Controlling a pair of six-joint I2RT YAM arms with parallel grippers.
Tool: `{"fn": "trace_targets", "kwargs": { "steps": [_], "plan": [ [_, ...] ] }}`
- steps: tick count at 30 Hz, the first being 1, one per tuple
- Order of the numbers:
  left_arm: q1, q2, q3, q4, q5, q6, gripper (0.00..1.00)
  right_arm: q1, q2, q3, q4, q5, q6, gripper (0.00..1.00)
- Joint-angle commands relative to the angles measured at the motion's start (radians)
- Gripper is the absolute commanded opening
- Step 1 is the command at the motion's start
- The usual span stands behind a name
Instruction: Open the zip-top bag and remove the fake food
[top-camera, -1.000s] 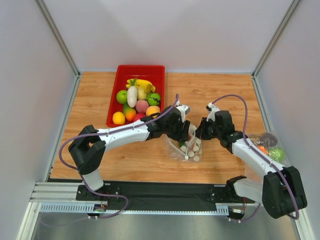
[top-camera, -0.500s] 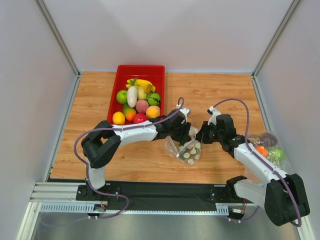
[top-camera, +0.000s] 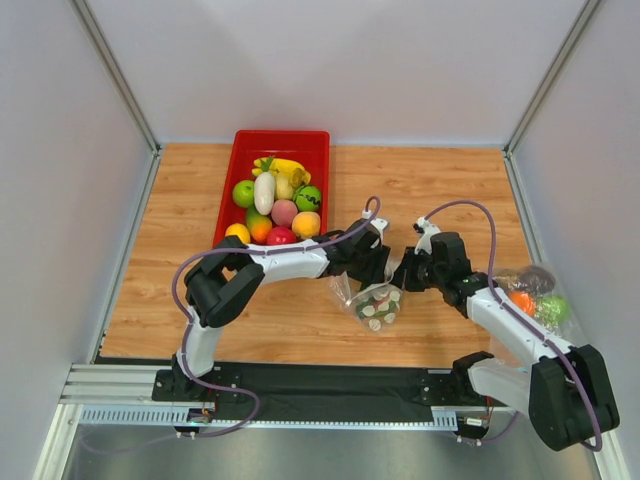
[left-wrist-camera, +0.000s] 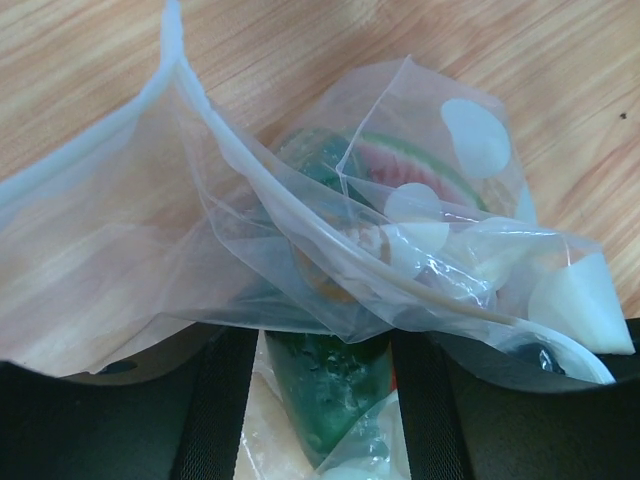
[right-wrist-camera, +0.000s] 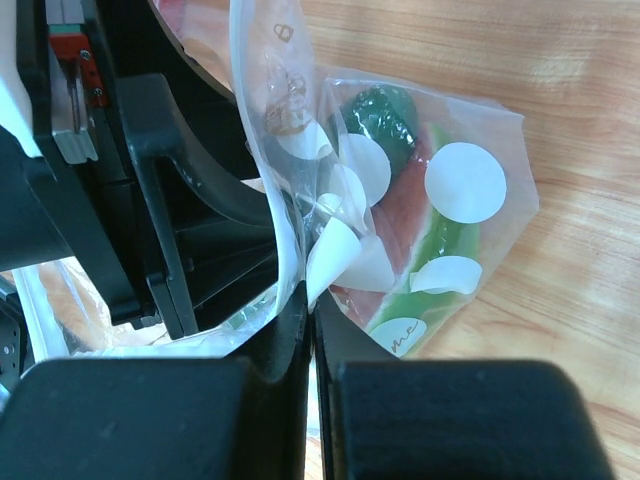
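Observation:
The zip-top bag (top-camera: 378, 308), clear with white dots, lies on the wooden table in front of the arms. Its mouth is pulled open in the left wrist view (left-wrist-camera: 300, 200). My right gripper (top-camera: 408, 275) is shut on the bag's rim (right-wrist-camera: 290, 230), with the film pinched between its jaws (right-wrist-camera: 312, 310). My left gripper (top-camera: 383, 272) is in the bag's mouth. A dark green piece of fake food (left-wrist-camera: 330, 380) fills the gap between its fingers (left-wrist-camera: 322, 345), and bag film drapes over them. More food shows through the film: a red and green slice (right-wrist-camera: 430, 250) and a dark green piece (right-wrist-camera: 380, 115).
A red tray (top-camera: 228, 195) with bananas, apples, oranges and a white vegetable stands at the back left. A plain clear bag (top-camera: 535, 290) with orange, purple and green pieces lies at the right edge. Grey walls close in three sides.
My left arm's elbow has swung right and its gripper has pushed further into the bag's mouth. The bag has shifted slightly towards me. The right gripper has kept hold of the rim.

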Motion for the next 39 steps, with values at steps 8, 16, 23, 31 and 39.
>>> {"fn": "trace_targets", "kwargs": {
  "steps": [8, 16, 23, 31, 39],
  "plan": [
    [-0.044, 0.076, 0.084, -0.042, -0.015, 0.087, 0.17, 0.009, 0.013, -0.002, 0.011, 0.027, 0.008, 0.00],
    [-0.041, -0.089, -0.043, 0.008, -0.048, 0.208, 0.00, 0.009, -0.053, 0.040, -0.075, 0.106, -0.005, 0.07],
    [-0.024, -0.201, -0.200, 0.126, 0.111, 0.288, 0.00, -0.005, -0.162, 0.063, -0.103, 0.157, -0.025, 0.66],
    [0.022, -0.303, -0.327, 0.258, 0.329, 0.307, 0.00, -0.026, -0.095, -0.026, 0.128, -0.103, 0.007, 0.71],
    [0.091, -0.384, -0.411, 0.313, 0.478, 0.316, 0.00, -0.026, -0.126, -0.104, 0.345, -0.390, 0.044, 0.71]
  ]
}}
